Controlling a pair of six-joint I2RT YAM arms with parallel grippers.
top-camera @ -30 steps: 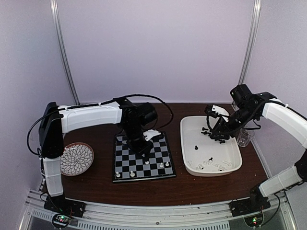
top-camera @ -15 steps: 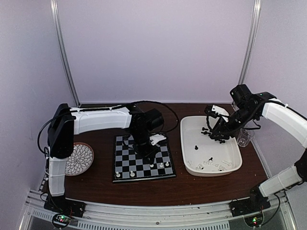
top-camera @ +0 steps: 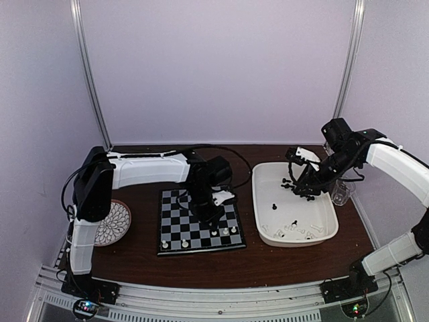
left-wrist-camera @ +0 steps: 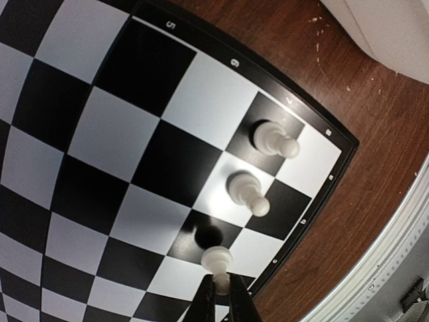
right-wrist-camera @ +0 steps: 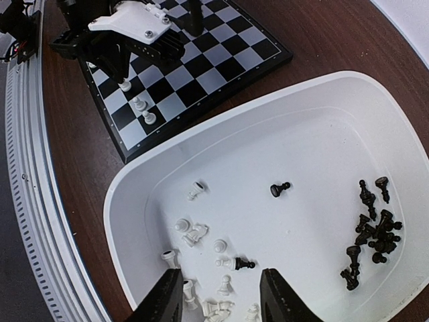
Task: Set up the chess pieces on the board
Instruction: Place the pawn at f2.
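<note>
Over the board (left-wrist-camera: 134, 134), my left pincer (left-wrist-camera: 218, 287) clamps 1 white pawn (left-wrist-camera: 216, 258); my right pincer (right-wrist-camera: 220, 285) gapes above the tray (right-wrist-camera: 315, 84).

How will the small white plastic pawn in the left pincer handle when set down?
Likely very light: the small white plastic pawn is smaller than one square of the black-and-white chessboard. Probably tips easily; similar pieces lie toppled in the white plastic tray.
</note>
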